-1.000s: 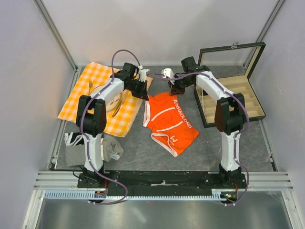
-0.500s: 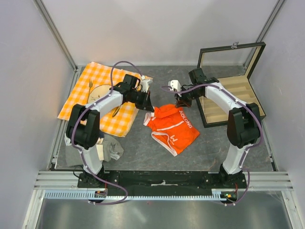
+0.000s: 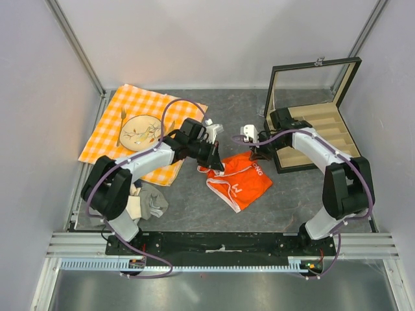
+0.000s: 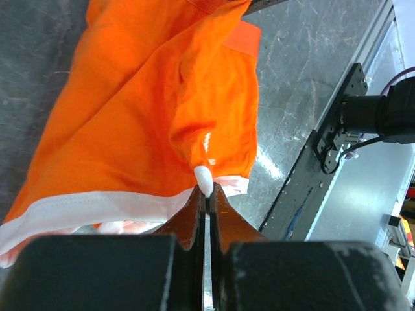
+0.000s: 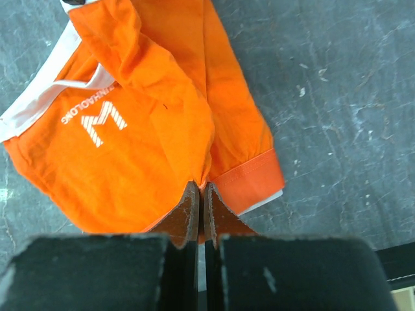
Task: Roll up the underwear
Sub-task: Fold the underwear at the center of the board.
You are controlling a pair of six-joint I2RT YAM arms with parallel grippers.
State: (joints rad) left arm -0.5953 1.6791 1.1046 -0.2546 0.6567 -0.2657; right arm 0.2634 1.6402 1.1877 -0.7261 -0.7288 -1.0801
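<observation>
The orange-red underwear [image 3: 238,181] with white trim and white lettering lies on the grey table, its far part folded over toward the near edge. My left gripper [image 3: 215,164] is shut on its white-trimmed far left edge, as the left wrist view shows [image 4: 205,188]. My right gripper [image 3: 260,157] is shut on its far right edge, pinching orange fabric [image 5: 201,186]. Both hold the fold a little above the rest of the garment [image 5: 130,129].
An orange-white checkered cloth [image 3: 110,142] with a round plate [image 3: 141,131] lies at the far left. Grey-white cloths [image 3: 146,201] lie near left. An open black compartment box [image 3: 324,133] stands at the right, close to my right arm.
Both grippers have pulled the far edge of the underwear toward the near side, folding it over itself. The garment's footprint is shorter. The plate on the checkered cloth is now uncovered.
</observation>
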